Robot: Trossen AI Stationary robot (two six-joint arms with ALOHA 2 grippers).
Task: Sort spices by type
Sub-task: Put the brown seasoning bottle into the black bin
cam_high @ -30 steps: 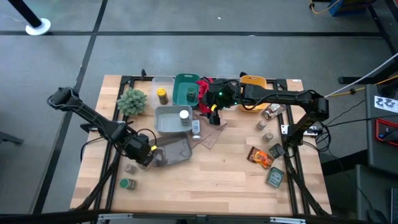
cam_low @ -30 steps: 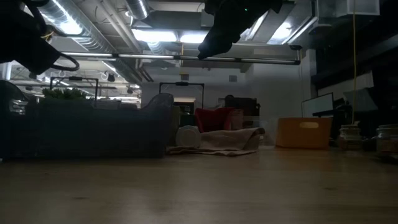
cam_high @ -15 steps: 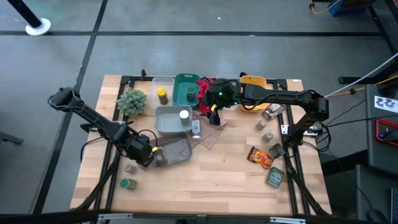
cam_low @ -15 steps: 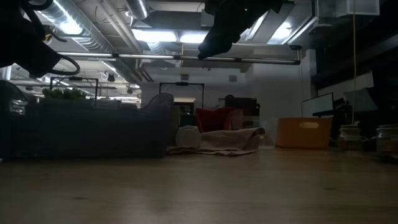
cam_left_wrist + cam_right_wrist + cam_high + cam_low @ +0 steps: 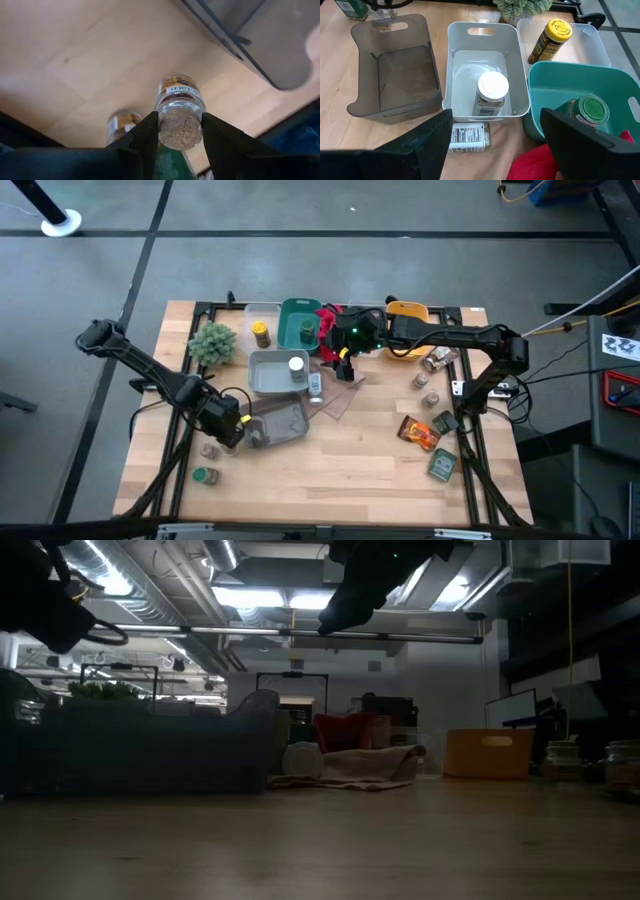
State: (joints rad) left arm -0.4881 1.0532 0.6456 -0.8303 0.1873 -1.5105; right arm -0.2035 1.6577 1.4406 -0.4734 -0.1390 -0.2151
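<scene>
While the left gripper (image 5: 178, 131) clamps a tan-lidded jar (image 5: 180, 114) above the table's (image 5: 340, 470) 8 o'clock area, the right gripper (image 5: 492, 131) hangs with fingers spread wide and empty near 12 o'clock.

Item held: glass jar, tan lid, pinched between both left fingers (image 5: 146, 136), lifted off the wood beside the dark grey bin (image 5: 278, 420). Below it: a second tan-lidded jar (image 5: 210, 450) and a green-lidded jar (image 5: 203, 475), standing on the table at 7 to 8 o'clock. White-lidded jar (image 5: 491, 94) stands in the light grey bin (image 5: 454, 55); yellow-lidded jar (image 5: 549, 40) in the clear bin (image 5: 600, 44); second green-lidded jar (image 5: 590, 111) in the teal bin (image 5: 560, 80). One jar (image 5: 468, 137) lies on its side just outside the light grey bin. Loose jars (image 5: 432, 360) and packets (image 5: 421, 431) at 3 to 4 o'clock.
</scene>
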